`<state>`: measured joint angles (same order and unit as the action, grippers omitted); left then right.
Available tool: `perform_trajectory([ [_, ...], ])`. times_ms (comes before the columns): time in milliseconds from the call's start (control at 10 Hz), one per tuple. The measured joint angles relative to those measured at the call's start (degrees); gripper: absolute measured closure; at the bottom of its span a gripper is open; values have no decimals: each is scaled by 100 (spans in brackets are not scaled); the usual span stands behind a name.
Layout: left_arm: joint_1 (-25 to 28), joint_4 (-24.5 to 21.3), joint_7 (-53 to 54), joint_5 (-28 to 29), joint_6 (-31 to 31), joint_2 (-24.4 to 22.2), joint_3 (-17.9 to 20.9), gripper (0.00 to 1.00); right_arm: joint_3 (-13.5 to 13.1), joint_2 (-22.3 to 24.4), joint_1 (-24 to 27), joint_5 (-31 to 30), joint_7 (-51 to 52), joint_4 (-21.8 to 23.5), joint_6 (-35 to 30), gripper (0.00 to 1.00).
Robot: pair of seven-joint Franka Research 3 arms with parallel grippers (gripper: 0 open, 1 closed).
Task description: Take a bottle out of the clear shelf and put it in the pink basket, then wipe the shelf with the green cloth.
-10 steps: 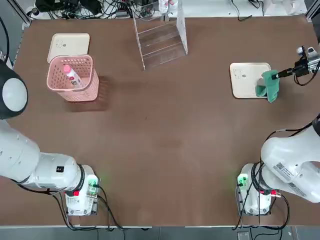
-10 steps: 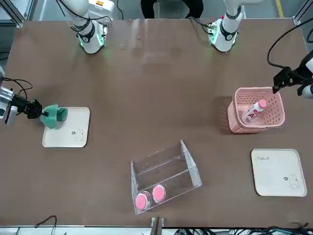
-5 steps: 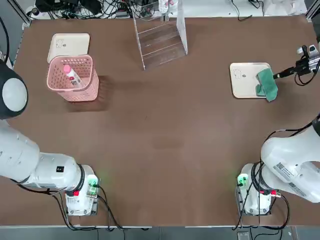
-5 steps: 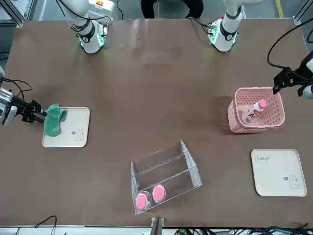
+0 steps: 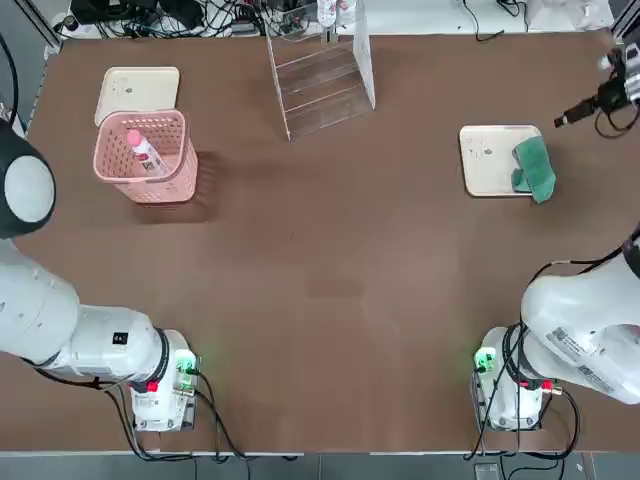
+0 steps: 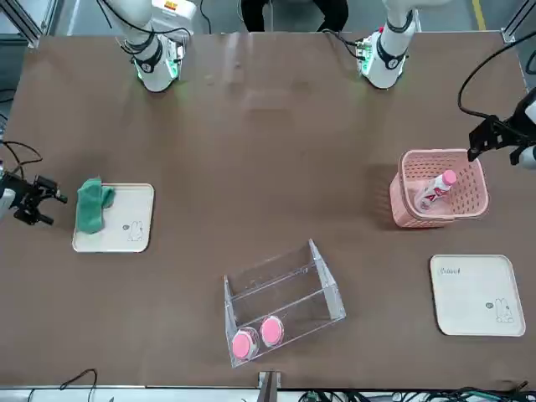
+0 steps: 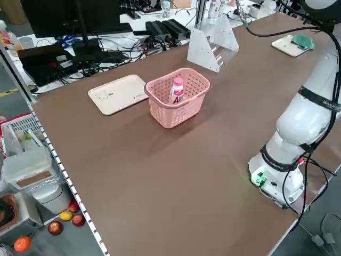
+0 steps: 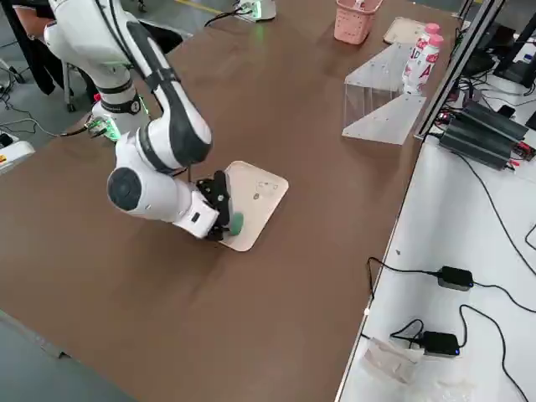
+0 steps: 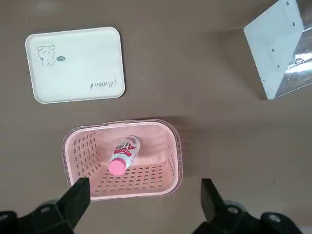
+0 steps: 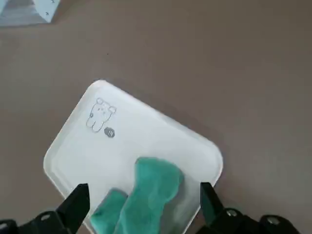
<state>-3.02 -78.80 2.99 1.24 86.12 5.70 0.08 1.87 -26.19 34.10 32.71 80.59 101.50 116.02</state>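
Observation:
The bottle (image 5: 143, 151) lies tilted inside the pink basket (image 5: 110, 165) at the far left of the table, pink cap (image 9: 117, 166) up. High above the basket hovers my left gripper (image 9: 144, 195), open and empty. The clear shelf (image 5: 320, 75) stands at the far edge and holds two more pink-capped bottles (image 6: 257, 337). On the outer edge of a cream tray (image 5: 488, 160) the green cloth (image 5: 534, 168) lies crumpled, partly hanging over it. My right gripper (image 6: 38, 201) is open, clear of the cloth and just beyond the tray's outer side.
A second cream tray (image 5: 138, 88) lies behind the basket. Cables and power bricks (image 8: 448, 276) sit on the white bench past the table's far edge. The broad brown tabletop (image 5: 330, 290) stretches between the arms' bases.
My right gripper opened and let the green cloth drop onto the cream tray, then pulled back away from it toward the table's edge. The left arm has not moved.

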Motion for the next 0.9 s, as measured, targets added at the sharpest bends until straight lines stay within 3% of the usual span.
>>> perform_trajectory([
  [300, 3, -4, 0, 0, 1, 20, 6, 0, -36, 412, -1277, -375, -1961, -62, 736, 0],
  [500, 6, -4, 0, 0, 2, 22, 6, 0, -336, 763, -2220, -982, -3766, -97, 785, 0],
  [700, 16, -4, -19, 0, 3, 24, 16, 0, -620, 1386, -3192, -2079, -5505, -185, 372, 0],
  [900, 18, -5, -43, 0, 3, 26, 19, 0, -651, 2145, -3980, -3262, -6506, -328, -364, 0],
])
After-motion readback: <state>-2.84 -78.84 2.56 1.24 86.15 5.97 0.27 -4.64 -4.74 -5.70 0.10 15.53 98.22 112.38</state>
